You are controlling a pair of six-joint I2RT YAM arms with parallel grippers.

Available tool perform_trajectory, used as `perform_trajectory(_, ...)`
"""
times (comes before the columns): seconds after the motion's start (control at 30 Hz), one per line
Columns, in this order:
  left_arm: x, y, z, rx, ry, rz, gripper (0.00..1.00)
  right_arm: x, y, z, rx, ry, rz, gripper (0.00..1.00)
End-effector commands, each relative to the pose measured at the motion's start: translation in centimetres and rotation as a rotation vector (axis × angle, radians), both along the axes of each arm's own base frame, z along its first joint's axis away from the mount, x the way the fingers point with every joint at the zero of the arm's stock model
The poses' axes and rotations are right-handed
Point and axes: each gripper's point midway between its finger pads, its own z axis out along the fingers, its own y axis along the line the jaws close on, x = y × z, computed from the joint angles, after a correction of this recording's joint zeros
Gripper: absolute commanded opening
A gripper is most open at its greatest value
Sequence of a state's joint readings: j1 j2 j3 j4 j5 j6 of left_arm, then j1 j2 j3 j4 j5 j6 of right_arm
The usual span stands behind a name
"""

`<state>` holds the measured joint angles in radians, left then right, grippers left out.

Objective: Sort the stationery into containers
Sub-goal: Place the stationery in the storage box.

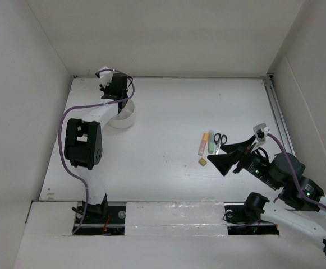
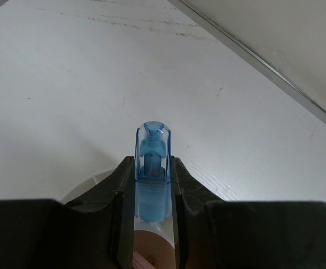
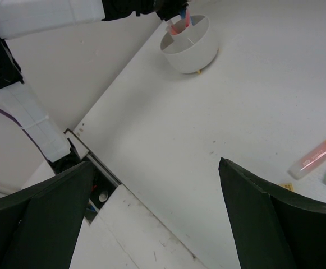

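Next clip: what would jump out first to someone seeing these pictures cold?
First, the blue capsule-shaped piece pinched in the left hand, poised above the white divided cup at the table's far left. Then the right hand, wide open and empty, beside the cluster on the right: orange highlighter, green highlighter, scissors and tan eraser.

You have a white table boxed by plain white walls at nine, twelve and three o'clock, evenly lit.
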<state>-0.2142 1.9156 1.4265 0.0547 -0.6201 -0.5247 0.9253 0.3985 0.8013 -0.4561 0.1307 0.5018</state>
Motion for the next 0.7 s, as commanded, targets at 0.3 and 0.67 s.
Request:
perform_trajectory(0.3,-0.02,0.74,1.62,0.012,-0.033,0.037,0.13,-0.37,0.22,1.18,0.05,-0.028,0.02,0.98)
perform_trajectory(0.67,-0.02,0.74,1.62,0.012,-0.033,0.037,0.2,-0.37,0.22,1.18,0.05,-0.028,0.02,0.98)
